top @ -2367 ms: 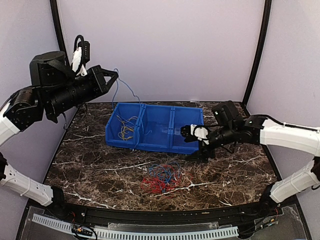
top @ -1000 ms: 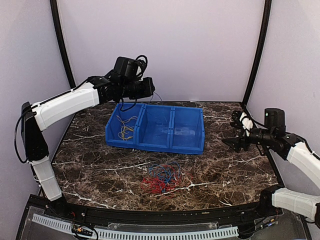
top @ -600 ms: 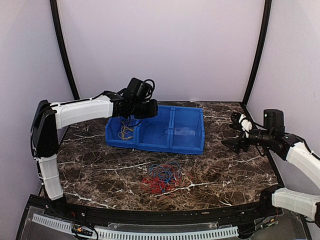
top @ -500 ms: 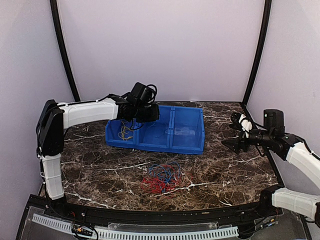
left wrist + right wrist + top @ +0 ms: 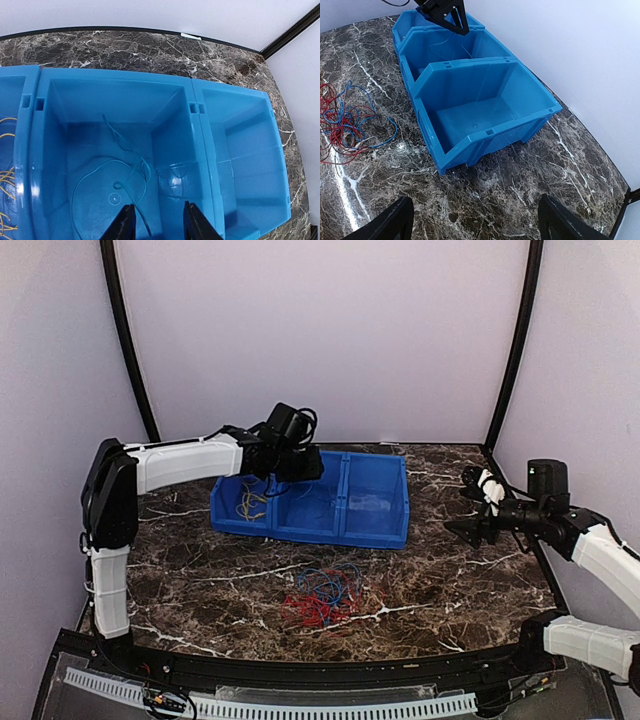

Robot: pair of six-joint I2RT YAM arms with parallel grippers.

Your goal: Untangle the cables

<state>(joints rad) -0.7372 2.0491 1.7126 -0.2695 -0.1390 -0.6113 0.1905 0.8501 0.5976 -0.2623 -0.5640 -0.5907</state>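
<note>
A tangle of red and blue cables (image 5: 322, 595) lies on the marble in front of the blue bin (image 5: 345, 533); the right wrist view shows this tangle (image 5: 342, 127) at its left. Yellow wires (image 5: 250, 498) sit in the bin's left compartment. One thin blue wire (image 5: 115, 170) lies looped on the floor of the middle compartment. My left gripper (image 5: 159, 227) hovers just above that compartment, jaws apart; the wire's end runs loose between them, nearer the left finger. My right gripper (image 5: 468, 505) hangs wide open and empty over the table's right side, well clear of the bin (image 5: 485, 132).
The bin (image 5: 197, 150) has three compartments side by side; the right one holds nothing. Curtain walls and black poles close in the back and sides. Bare marble lies between the bin and my right gripper (image 5: 482, 225).
My left arm swung from the far left over the bin, lowered over the middle compartment and opened its jaws; the blue wire now lies inside. The right arm withdrew rightward earlier, then stayed still.
</note>
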